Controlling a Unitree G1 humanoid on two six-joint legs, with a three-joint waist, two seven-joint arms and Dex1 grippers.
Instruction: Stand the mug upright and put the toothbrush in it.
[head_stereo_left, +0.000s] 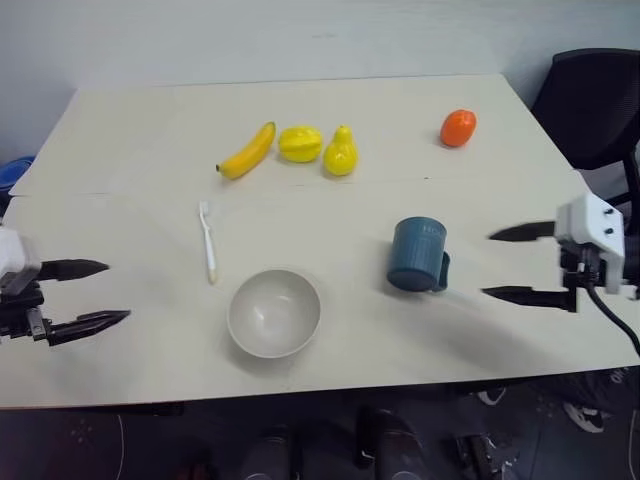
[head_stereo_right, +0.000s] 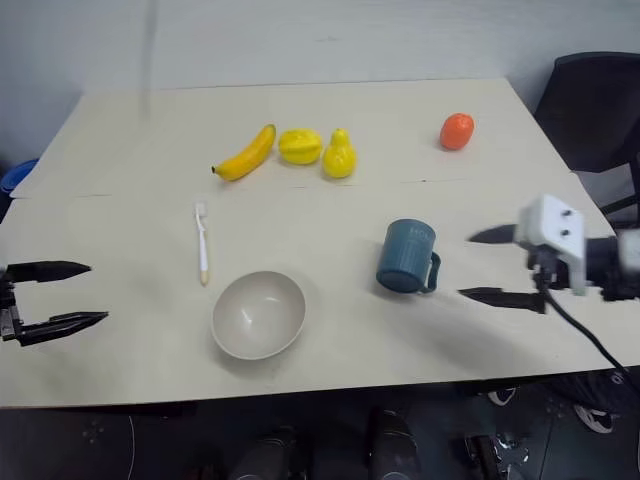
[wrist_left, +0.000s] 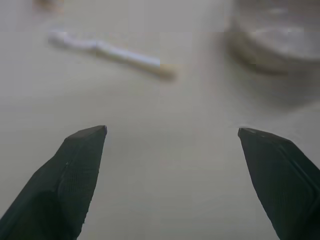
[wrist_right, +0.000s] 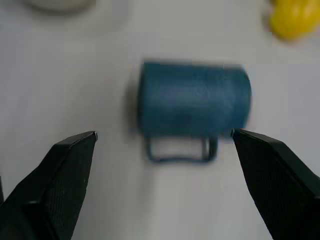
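The dark teal mug (head_stereo_left: 416, 256) lies on its side right of the table's middle, its handle (wrist_right: 177, 150) turned toward my right gripper (head_stereo_left: 487, 264). That gripper hovers open just right of the mug, with nothing between its fingers. The white toothbrush (head_stereo_left: 208, 243) lies flat left of centre, bristle head at the far end. My left gripper (head_stereo_left: 116, 292) is open and empty near the table's left edge, a good way short of the toothbrush (wrist_left: 110, 50).
A pale beige bowl (head_stereo_left: 274, 312) stands upright near the front edge between toothbrush and mug. A banana (head_stereo_left: 248, 151), two yellow fruits (head_stereo_left: 320, 147) and an orange fruit (head_stereo_left: 458, 127) lie along the back. A black chair (head_stereo_left: 595, 100) stands beyond the table's right side.
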